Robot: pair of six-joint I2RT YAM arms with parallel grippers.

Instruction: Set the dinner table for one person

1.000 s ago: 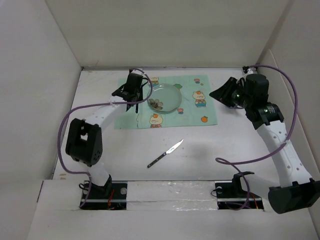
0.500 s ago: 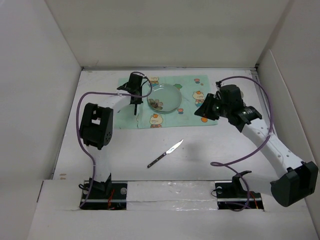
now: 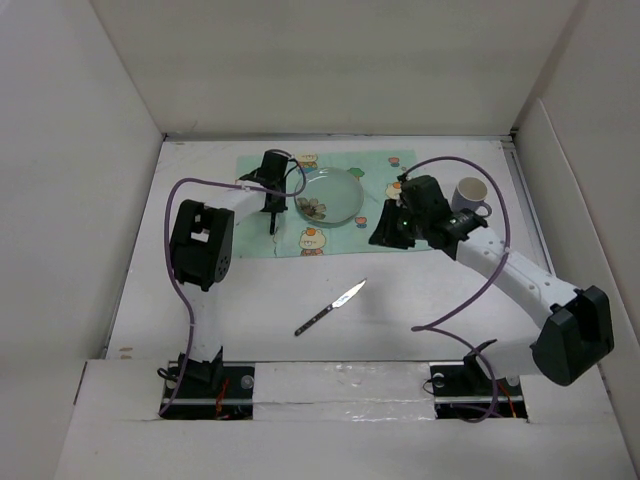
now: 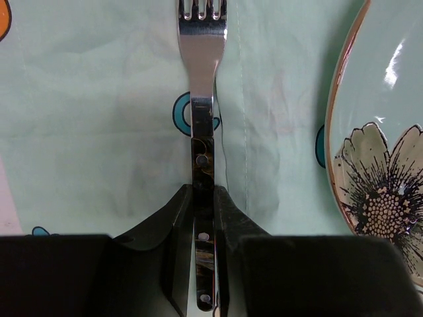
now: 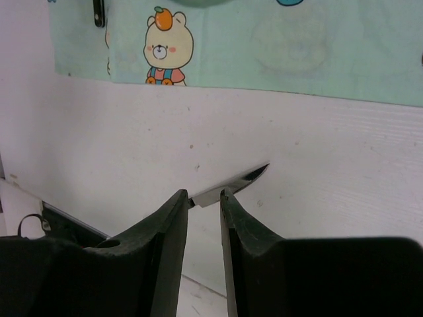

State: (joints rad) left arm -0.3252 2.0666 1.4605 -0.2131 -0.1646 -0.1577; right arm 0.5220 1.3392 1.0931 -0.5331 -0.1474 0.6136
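Note:
My left gripper [image 3: 271, 205] is shut on the dark handle of a fork [image 4: 201, 72]. It holds the fork over the left part of the mint-green placemat [image 3: 400, 165], just left of the glass flower plate [image 3: 330, 195], which also shows in the left wrist view [image 4: 383, 165]. My right gripper [image 3: 384, 230] is above the placemat's right front edge, its jaws slightly apart and empty [image 5: 203, 193]. A knife [image 3: 330, 307] lies on the white dinner table [image 3: 230, 300] in front of the mat. Its blade [image 5: 238, 181] shows just beyond my right fingertips.
A grey mug [image 3: 468, 196] stands on the table to the right of the placemat, behind my right arm. White walls enclose the table on the left, back and right. Purple cables loop from both arms.
My right arm swung from the far right toward the middle and lowered over the placemat's right edge, uncovering the mug. My left gripper stayed over the mat with the fork while its elbow shifted.

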